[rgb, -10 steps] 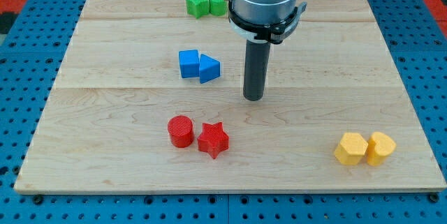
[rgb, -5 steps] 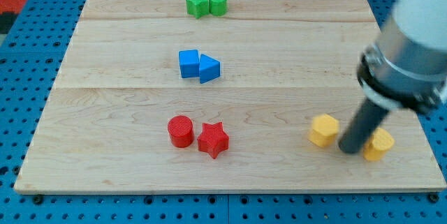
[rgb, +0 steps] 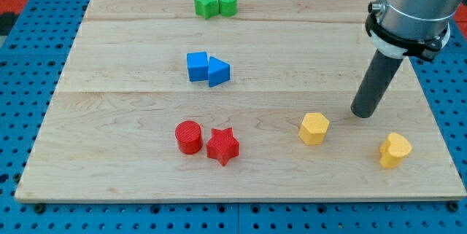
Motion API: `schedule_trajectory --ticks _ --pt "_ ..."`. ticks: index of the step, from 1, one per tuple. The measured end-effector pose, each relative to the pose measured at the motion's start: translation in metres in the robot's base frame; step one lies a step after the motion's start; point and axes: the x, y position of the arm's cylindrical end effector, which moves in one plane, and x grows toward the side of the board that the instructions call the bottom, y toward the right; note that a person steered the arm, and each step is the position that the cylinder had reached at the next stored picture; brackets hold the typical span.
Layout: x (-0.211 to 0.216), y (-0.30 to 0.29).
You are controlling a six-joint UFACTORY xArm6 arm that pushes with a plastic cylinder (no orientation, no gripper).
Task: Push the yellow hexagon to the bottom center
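Yellow hexagon (rgb: 314, 127) lies on the worktop (rgb: 131, 168), right of centre and above the bottom edge. My tip (rgb: 363, 114) stands clear of it, to its upper right. No fingers are fitted, so there is no grasp to report. A second yellow block (rgb: 395, 150) sits near the bottom right. Red cylinder (rgb: 189, 136) and red star (rgb: 222, 146) touch, left of the hexagon.

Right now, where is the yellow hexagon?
The yellow hexagon lies toward the view's bottom, right of centre, between the red star and my tip.
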Motion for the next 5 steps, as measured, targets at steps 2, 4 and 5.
schedule_trajectory --ticks 2,4,5 --pt "0.015 0.0" --pt "0.055 -0.005" --pt "0.041 -0.033"
